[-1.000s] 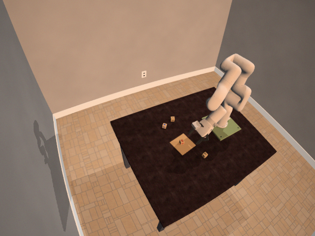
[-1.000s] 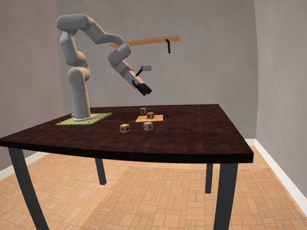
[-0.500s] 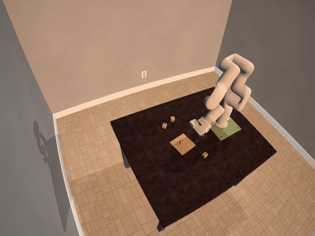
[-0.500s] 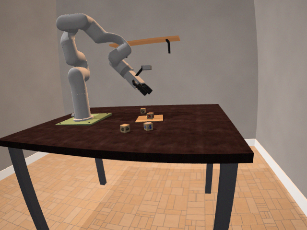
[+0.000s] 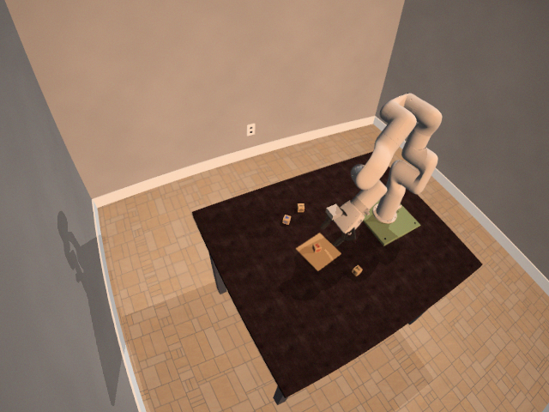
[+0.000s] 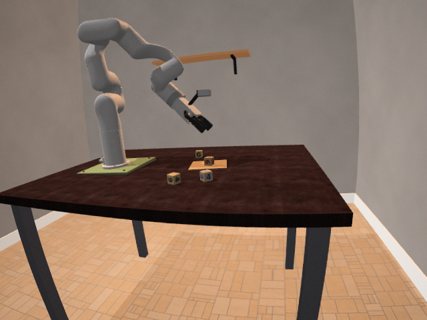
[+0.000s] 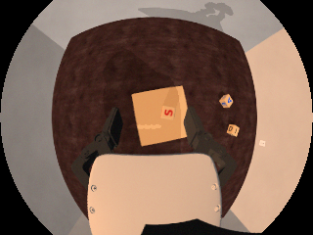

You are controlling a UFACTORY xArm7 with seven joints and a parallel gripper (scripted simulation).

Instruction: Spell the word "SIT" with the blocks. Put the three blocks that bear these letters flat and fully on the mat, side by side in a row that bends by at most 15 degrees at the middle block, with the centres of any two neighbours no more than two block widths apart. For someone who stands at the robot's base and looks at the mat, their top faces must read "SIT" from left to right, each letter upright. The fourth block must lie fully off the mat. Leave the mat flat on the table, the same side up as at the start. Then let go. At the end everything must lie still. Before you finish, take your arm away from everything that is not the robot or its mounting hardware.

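Nearest in the exterior view, two wooden blocks are seen on the dark tabletop [image 6: 261, 193], just off the mat: one with dark markings [image 6: 173, 178] and one with a blue "4" on its side [image 6: 206, 175]. They lie close together but apart, so neither counts yet toward the row. Behind them lies the tan mat [image 6: 215, 164], flat, with one block [image 6: 209, 161] resting fully on it; in the wrist view a red "S" [image 7: 168, 113] is read on its top face, but the first letter is not yet set where the word is to begin. A fourth block [image 6: 198, 153], marked "G" on its side, stands just beyond the mat. Which of the outlying blocks carry "I" and "T" cannot be told. Above the mat, the gripper [image 6: 203, 127] is held well off the tabletop, tilted downward, its fingers spread wide with nothing between them.
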